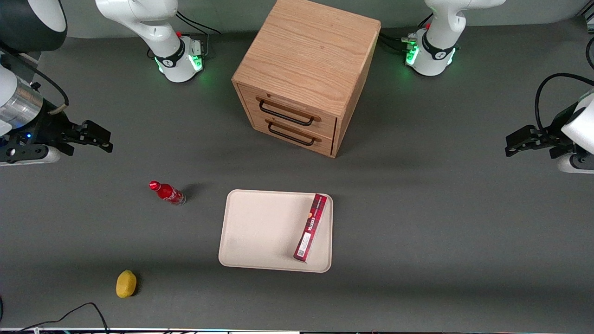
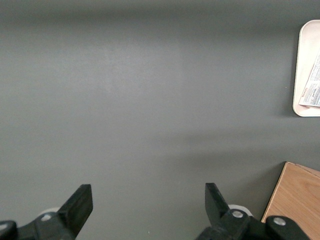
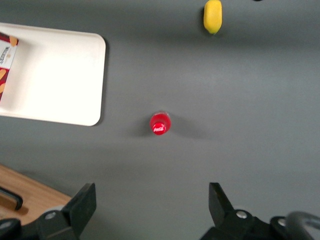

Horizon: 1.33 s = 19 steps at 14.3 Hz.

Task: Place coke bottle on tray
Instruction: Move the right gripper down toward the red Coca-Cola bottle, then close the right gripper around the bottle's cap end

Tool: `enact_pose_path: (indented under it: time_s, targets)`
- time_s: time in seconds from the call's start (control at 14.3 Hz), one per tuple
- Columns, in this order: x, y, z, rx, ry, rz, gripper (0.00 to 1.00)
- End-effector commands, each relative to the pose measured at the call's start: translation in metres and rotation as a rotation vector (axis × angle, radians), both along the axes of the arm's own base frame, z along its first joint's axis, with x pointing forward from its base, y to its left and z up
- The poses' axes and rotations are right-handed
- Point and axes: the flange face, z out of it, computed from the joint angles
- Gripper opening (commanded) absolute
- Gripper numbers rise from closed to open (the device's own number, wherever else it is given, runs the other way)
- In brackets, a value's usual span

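Note:
The coke bottle (image 1: 167,193) is small and red with a red cap. It stands on the grey table beside the tray (image 1: 260,232), toward the working arm's end. The right wrist view shows the bottle from above (image 3: 160,123), with the tray (image 3: 55,75) a short way from it. The tray is cream-beige with a low rim. My right gripper (image 1: 104,138) hangs above the table, farther from the front camera than the bottle and apart from it. The gripper (image 3: 151,195) is open and empty.
A long dark-red box (image 1: 311,227) lies on the tray along the edge nearest the parked arm. A yellow lemon (image 1: 125,283) lies nearer the front camera than the bottle. A wooden two-drawer cabinet (image 1: 301,74) stands farther back than the tray.

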Motion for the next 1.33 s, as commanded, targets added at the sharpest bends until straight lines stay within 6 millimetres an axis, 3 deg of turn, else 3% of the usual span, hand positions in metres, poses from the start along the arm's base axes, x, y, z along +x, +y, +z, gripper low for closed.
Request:
enact_pose_path:
  time_s: [0.0, 0.14, 0.28, 0.35, 0.56, 0.77, 1.05, 1.26]
  targets:
    - [0.003, 0.006, 0.008, 0.018, 0.024, 0.005, 1.0]
    - [0.003, 0.005, 0.007, 0.029, 0.028, 0.002, 1.0]
    - [0.007, -0.001, -0.009, 0.03, 0.064, -0.032, 1.0]
    - [0.009, 0.0, -0.027, 0.028, 0.09, -0.03, 1.0]
    - [0.025, 0.007, -0.113, 0.028, 0.128, -0.011, 1.0]
    - [0.014, 0.006, -0.184, 0.017, 0.06, -0.005, 1.0]
    - [0.005, 0.004, -0.235, -0.002, 0.005, 0.009, 1.0]
    - [-0.001, 0.004, -0.25, -0.012, -0.016, 0.021, 0.98]
